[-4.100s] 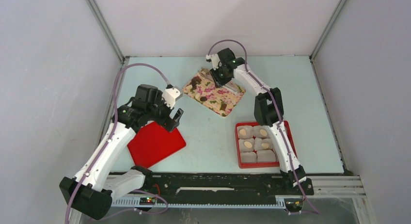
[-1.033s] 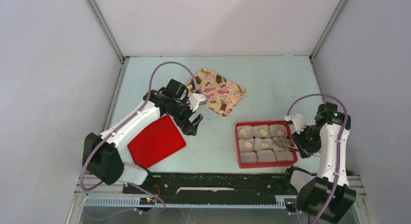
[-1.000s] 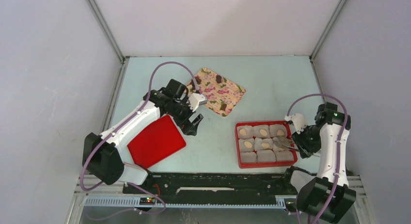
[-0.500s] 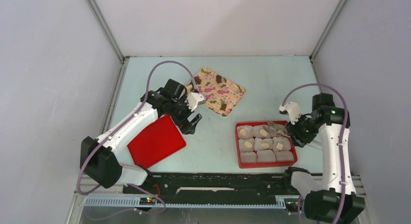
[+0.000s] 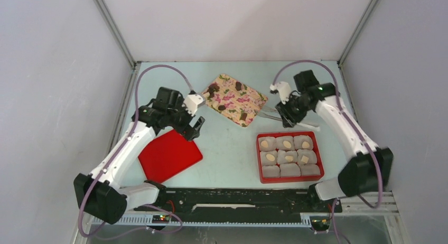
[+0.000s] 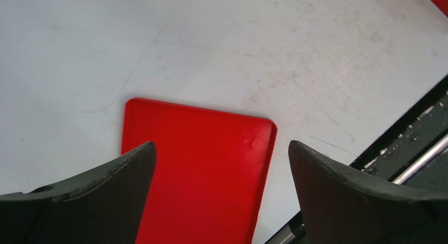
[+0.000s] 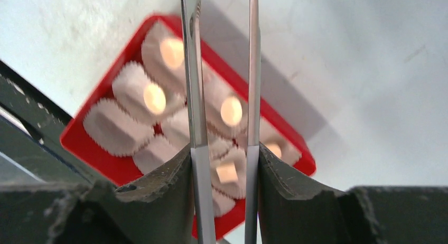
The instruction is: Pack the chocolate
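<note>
The tray [image 5: 252, 101] lies at the back of the table [image 5: 227, 143], in the middle. Some chocolates [image 5: 238, 86] sit on it. The box [image 5: 258, 160] lies nearer, on the right. Paper cups [image 5: 271, 171] fill it, with chocolates in some cups. The flat lid [image 5: 170, 156] lies on the left.

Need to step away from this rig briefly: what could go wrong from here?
1. The right gripper holds thin tweezers; a small dark chocolate on the floral tray may slip from their tips once they pick it up.
2. The tweezers could snag a paper cup in the red box and upset it.
3. The open left gripper hovers near that tray, so both may collide there.
</note>
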### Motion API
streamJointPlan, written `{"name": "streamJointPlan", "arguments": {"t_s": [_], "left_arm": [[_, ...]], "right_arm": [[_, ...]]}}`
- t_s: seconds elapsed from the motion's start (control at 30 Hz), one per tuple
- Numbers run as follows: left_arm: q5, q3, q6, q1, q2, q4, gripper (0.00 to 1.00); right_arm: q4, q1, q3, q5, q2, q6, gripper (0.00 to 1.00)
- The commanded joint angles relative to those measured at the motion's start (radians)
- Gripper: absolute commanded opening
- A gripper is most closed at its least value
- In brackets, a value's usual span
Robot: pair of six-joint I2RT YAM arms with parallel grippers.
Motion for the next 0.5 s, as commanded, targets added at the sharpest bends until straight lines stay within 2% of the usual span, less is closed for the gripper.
{"name": "streamJointPlan", "arguments": {"t_s": [0.0, 0.13, 0.47], "left_arm": [[0.026, -0.036, -0.024, 0.071, -0.087, 0.040, 0.98], [0.031, -0.060, -0.021, 0.088, -0.110, 0.037, 0.98], [0.056, -0.050, -0.021, 0.090, -0.101, 0.027, 0.98]], "right_arm": [[0.089, 0.061, 0.110, -0.016, 0.154, 0.143, 0.41], [0.085, 0.104, 0.184, -0.004, 0.285, 0.153, 0.41], [0.070, 0.141, 0.351, -0.008, 0.479, 0.136, 0.45]]}}
